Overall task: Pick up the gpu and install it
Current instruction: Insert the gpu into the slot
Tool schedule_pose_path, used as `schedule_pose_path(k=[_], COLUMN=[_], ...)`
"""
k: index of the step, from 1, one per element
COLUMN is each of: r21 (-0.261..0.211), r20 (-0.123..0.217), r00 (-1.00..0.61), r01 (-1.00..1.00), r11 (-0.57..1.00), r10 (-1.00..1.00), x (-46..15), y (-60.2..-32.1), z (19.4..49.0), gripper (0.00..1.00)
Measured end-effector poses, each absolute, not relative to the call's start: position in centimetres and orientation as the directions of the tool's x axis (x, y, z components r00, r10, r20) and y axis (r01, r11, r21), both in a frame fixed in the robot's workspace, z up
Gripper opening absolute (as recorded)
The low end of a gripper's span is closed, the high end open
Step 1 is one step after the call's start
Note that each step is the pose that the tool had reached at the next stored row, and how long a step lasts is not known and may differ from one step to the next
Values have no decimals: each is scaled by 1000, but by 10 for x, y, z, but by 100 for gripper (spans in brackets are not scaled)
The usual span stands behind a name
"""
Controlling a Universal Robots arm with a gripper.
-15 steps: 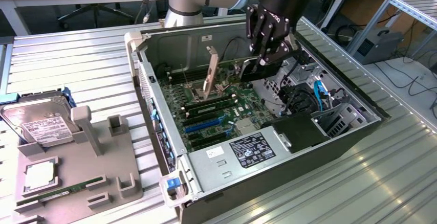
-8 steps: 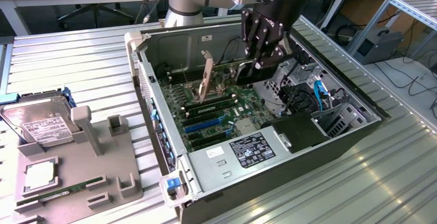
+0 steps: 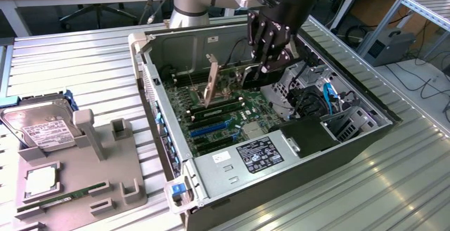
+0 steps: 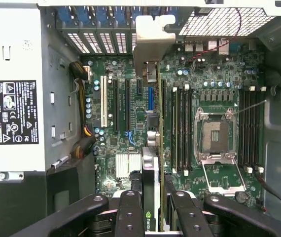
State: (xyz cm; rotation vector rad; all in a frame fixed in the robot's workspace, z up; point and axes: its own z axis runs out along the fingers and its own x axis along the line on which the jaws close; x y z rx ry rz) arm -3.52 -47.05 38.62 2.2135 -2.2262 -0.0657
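1. gpu (image 3: 226, 78): held on edge inside the open computer case (image 3: 151, 78), just above the motherboard (image 4: 130, 128), bracket end turned toward the rear slot openings. Probably so held that the bracket meets the back wall while the lower edge faces a slot.
2. Gripped by the tool (image 4: 153, 219), closed on the card's end away from the bracket, fingers (image 4: 130, 212) against both faces, leaving the bracket and lower edge free.
3. Leaning a little in the exterior view, not quite upright.
4. Impossible to tell whether the lower edge touches a slot or hangs clear: contact line hidden by the card itself.
5. Which slot lies beneath: also unclear from the wrist view.
6. Well apart on the counter (image 3: 393, 189): hard drive (image 3: 42, 128) and RAM stick (image 3: 60, 199), both in a grey holder (image 3: 105, 167).
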Motion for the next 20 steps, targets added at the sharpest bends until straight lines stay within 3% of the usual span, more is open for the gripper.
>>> schedule_pose_path(k=[13, 20], r21=[31, 31], r20=[-28, -28], r00=[-6, -6], r01=[-1000, -1000], r11=[5, 5], r10=[-1000, -1000], x=[-35, -35], y=[-470, -467], z=[355, 352], gripper=[27, 27])
